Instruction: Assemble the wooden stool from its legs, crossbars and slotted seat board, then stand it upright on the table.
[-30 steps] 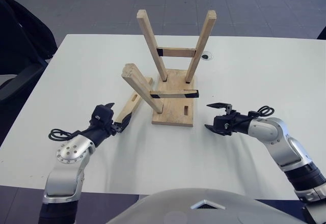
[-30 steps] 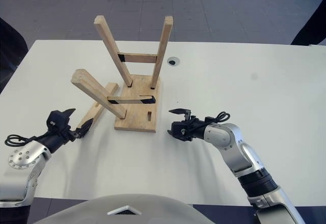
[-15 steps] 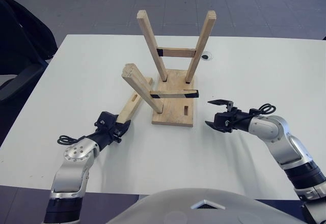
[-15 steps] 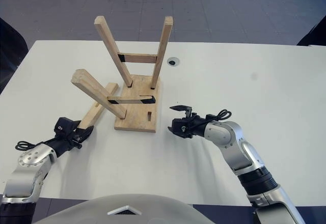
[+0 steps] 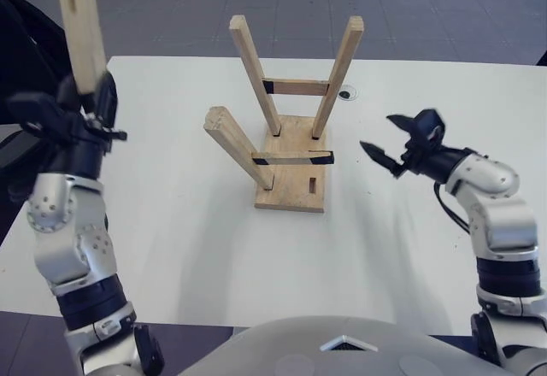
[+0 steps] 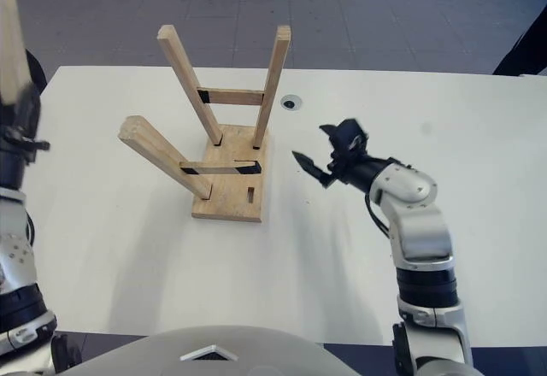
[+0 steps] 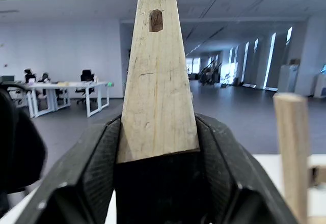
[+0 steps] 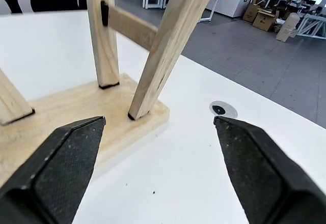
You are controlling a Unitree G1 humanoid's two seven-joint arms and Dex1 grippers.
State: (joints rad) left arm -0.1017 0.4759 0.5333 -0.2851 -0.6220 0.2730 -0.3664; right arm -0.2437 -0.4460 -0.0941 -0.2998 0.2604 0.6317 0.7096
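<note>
Up off the white table [image 5: 171,222] comes the loose pale wooden leg [image 5: 79,26], which lay flat beside the board a second ago; the left gripper [image 5: 85,111] now holds it slanting up and away, high in the air at about 9 o'clock from the assembly, its black fingers [image 7: 97,168] clamped against both sides of the lower end. A small dark slot [image 7: 156,20] shows about midway along the leg. The right gripper [image 5: 376,133] has risen and pulled back from the board's near corner; it hangs at about 3 o'clock from the assembly, clear of the wood, its fingers spread wide with nothing between them. The flat rectangular wooden seat board [image 5: 286,195] lies at the table's centre. Two long legs [image 5: 254,73] stand in its far end, leaning apart at their tops, joined by a short black-ended crossbar [image 5: 296,87]. A third, tilted leg [image 5: 235,147] leans out toward 10 o'clock from the board's near left side, and a second black-ended crossbar [image 5: 291,158] runs from it across the board. A round cable grommet [image 5: 344,95] sits in the table at 1 o'clock from the board.
</note>
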